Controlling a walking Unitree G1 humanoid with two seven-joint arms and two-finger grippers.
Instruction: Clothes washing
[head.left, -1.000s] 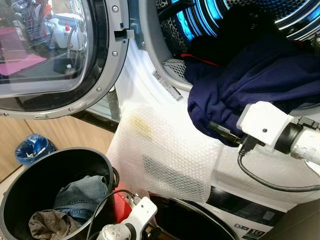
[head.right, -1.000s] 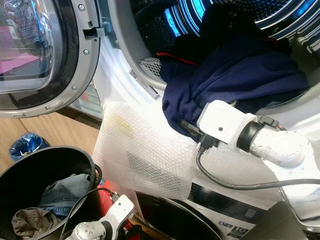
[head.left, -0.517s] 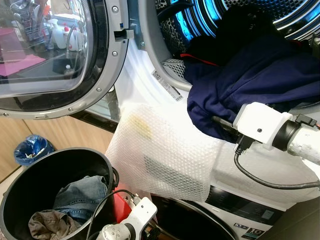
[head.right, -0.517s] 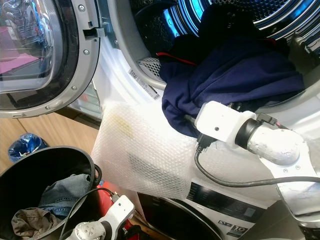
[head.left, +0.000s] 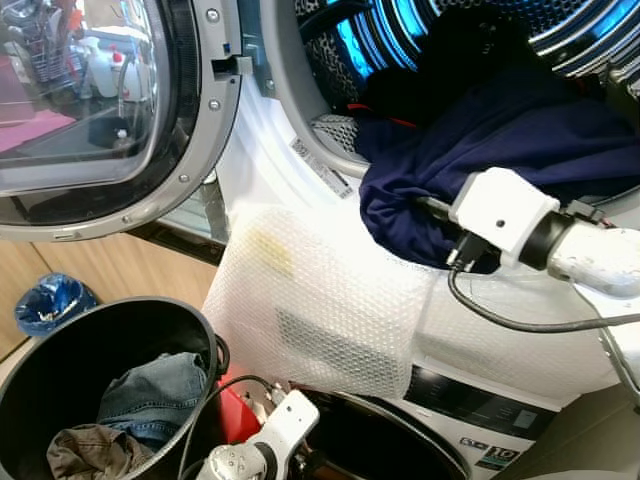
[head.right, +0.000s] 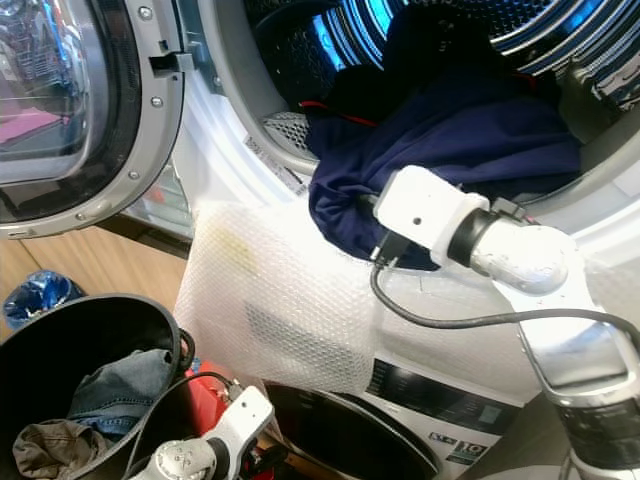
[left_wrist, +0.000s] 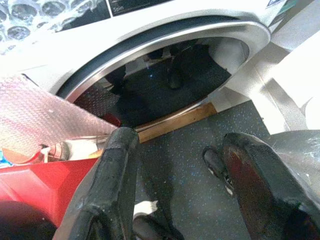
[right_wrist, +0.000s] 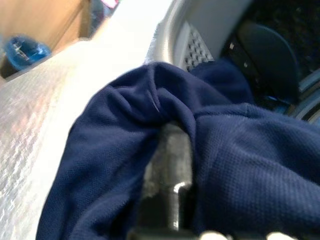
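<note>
Up at the washer's round mouth (head.left: 300, 130), the right gripper (head.left: 432, 210) is pushed into a dark blue shirt (head.left: 500, 140). The shirt hangs half in and half out: most of it lies inside the drum (head.left: 400, 30), and a fold spills over the bottom rim onto the bubble wrap (head.left: 320, 300) that covers the washer front. In the right wrist view the blue cloth (right_wrist: 235, 150) is bunched around one finger, so these jaws are closed on the shirt.

The washer door (head.left: 90, 100) is swung wide open to the left, so the mouth has lots of room. Behind the shirt the drum is dark and deep, with blue light on its ribs.

Low on the left stands a black bin (head.left: 60, 360) with jeans (head.left: 150, 385) and a brown cloth (head.left: 85, 455) at the bottom. Its rim sits just beside the hanging bubble wrap. A blue bag (head.left: 45, 303) lies on the floor beyond the bin.

The left gripper (left_wrist: 175, 185) hangs low near the floor in front of a second, lower door (left_wrist: 165, 70). Its jaws are wide apart and hold nothing.
</note>
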